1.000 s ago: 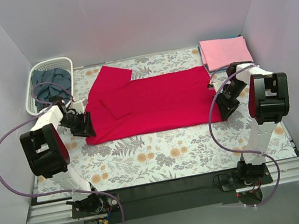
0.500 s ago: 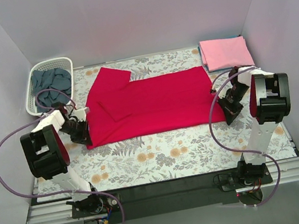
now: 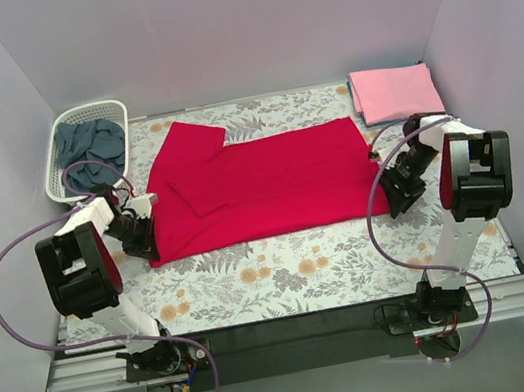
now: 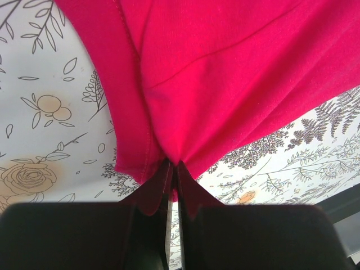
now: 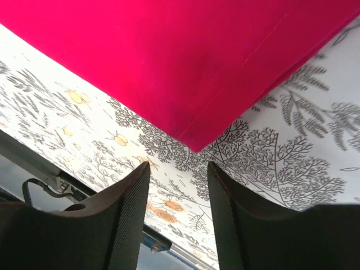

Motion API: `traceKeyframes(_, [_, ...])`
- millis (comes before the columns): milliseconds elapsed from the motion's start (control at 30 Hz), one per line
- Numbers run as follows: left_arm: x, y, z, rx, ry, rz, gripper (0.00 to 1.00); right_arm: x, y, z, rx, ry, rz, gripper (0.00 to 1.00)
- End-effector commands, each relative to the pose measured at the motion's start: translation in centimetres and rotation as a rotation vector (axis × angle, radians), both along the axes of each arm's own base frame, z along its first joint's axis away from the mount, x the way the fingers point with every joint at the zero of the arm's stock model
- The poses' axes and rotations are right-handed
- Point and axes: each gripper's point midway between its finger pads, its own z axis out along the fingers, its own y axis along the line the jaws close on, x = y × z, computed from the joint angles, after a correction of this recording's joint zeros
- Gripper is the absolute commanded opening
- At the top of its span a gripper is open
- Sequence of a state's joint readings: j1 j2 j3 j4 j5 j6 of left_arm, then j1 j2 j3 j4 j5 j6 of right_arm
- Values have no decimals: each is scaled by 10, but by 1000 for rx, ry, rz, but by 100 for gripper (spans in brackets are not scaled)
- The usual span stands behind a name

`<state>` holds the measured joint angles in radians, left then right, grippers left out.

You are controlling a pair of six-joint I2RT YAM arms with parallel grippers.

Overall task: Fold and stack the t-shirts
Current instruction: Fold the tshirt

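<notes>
Top view: three shirts. The red shirt [image 3: 260, 186] lies spread on the floral cloth [image 3: 286, 273], one sleeve angled to the far left, a soft ridge near its left end. The pink shirt [image 3: 394, 91] is a folded square at the far right corner. The blue shirt [image 3: 91, 145] is crumpled in the white lattice basket [image 3: 90, 111], partly hidden by its wall. From above, the fingertips of both the left gripper [image 3: 147, 247] and the right gripper [image 3: 394, 203] can be made out.

Left wrist: the two fingers are pinched together on the red shirt's hemmed corner, which puckers there.

Right wrist: the fingers stand apart, holding nothing. The stitched red corner lies just beyond them, its far part cut off.
</notes>
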<state>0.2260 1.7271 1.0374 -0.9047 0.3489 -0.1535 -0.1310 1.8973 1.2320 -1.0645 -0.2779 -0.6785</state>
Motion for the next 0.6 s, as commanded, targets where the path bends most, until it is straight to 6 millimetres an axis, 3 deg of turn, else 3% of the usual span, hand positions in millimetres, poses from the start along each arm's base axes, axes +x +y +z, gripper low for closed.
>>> traceKeyframes(0, [12, 6, 13, 25, -62, -4, 0, 18, 11, 21, 79, -59, -35, 53])
traceKeyframes(233, [14, 5, 14, 14, -67, -3, 0, 43, 18, 18, 114, -64, -100, 61])
traceKeyframes(367, [14, 3, 14, 2, -64, -1, 0, 51, 15, 8, 91, -56, -131, 56])
traceKeyframes(467, [15, 2, 16, 0, -70, -4, 0, 43, 13, -2, 76, -22, -125, 50])
traceKeyframes(567, [13, 2, 14, 0, -63, -11, 0, 30, 10, -9, 56, 6, -108, 37])
